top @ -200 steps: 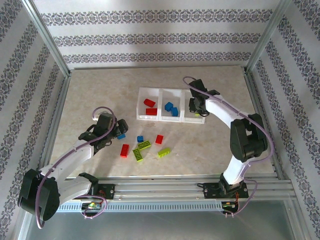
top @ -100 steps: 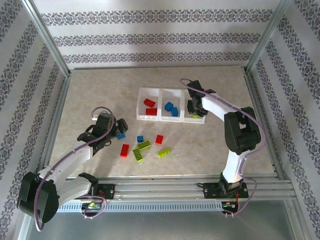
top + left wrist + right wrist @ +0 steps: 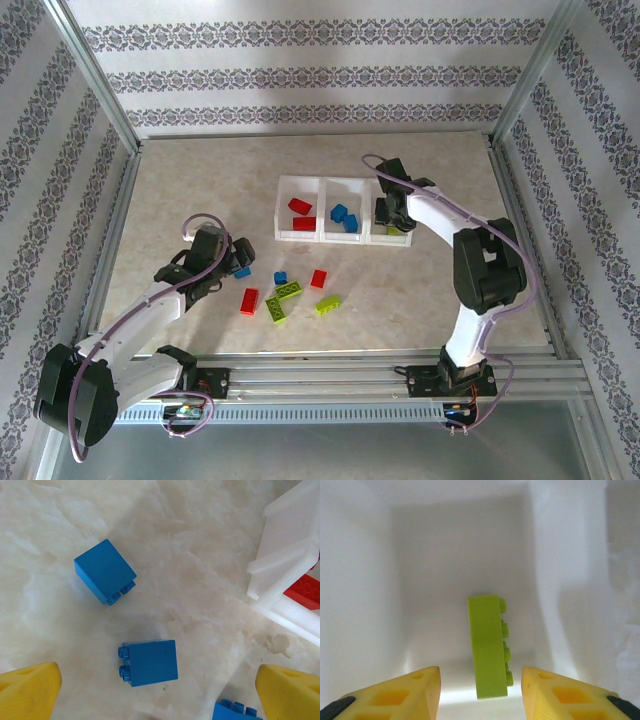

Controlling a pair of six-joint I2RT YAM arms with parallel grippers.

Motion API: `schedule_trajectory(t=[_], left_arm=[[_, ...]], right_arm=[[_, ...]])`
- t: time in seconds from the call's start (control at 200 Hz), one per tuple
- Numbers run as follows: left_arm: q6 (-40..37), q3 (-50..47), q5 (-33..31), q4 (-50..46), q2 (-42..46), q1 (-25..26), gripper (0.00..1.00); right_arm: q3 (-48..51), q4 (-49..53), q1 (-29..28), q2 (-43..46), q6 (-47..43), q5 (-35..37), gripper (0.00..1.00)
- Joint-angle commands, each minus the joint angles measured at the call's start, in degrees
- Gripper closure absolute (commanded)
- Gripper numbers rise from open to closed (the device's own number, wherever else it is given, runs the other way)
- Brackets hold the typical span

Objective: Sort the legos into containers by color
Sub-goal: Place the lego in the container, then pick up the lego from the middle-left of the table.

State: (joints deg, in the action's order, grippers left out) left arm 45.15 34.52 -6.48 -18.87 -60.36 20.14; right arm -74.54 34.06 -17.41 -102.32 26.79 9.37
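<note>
From above: tray (image 3: 297, 180) past mid-table, three compartments in a row. In the left one, two red bricks (image 3: 298, 205); in the middle one, two blue bricks (image 3: 340, 212). Over the right one, right gripper (image 3: 392, 213), low between the walls, its opening hard to judge from here. Nearer than the tray, scattered on the table (image 3: 180, 190): three lime bricks (image 3: 290, 291), two loose red bricks (image 3: 249, 301) and loose blue bricks (image 3: 281, 278). Left gripper (image 3: 236, 262) just beside the leftmost blue one, well apart from the tray.

At the left wrist: yellow fingers (image 3: 30, 690) spread wide, released, gripping nothing. Ahead and between them, one blue brick on its side, studs to the left. Farther off, up and left, a second, apart from the first. At the bottom edge, part of a third, just beside the right finger. Upper right, a tray corner with a red brick inside.

At the right wrist: yellow fingers apart here too, released. Between them, touching neither, a single lime brick (image 3: 489, 647) on the white compartment floor, lying on its side, studs pointing right.
</note>
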Motion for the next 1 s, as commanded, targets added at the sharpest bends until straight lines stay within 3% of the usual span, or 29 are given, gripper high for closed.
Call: schedule_trajectory(t=[0.0,0.38,0.715,0.89,0.949,0.994], left_arm=[[-1.16,1.69,-1.50,-1.95,1.39,-0.64,0.00],[-1.47,1.07,-2.22,-2.48,3.46,-2.62,0.00],[-0.98,-0.56,1.55,-0.78,4.81,-7.20,0.00],[-3.12,0.44,1.24,-2.25,4.19,-7.62,0.00],[-3.57,0.72,0.77,-2.57,3.55,-7.87,0.00],[-3.87,0.96,0.85,-2.55,2.62,-8.22,0.00]], right_arm=[[1.01,1.33,-0.43,4.43,0.02,0.55,0.51],[7.75,2.93,-5.07,16.93,3.99,3.11,0.40],[17.66,4.42,-13.87,28.37,13.56,5.95,0.25],[21.85,4.48,-17.72,31.55,17.82,5.87,0.13],[22.33,4.67,-18.90,31.83,18.75,6.30,0.02],[22.51,4.85,-19.86,31.83,19.20,6.98,0.02]])
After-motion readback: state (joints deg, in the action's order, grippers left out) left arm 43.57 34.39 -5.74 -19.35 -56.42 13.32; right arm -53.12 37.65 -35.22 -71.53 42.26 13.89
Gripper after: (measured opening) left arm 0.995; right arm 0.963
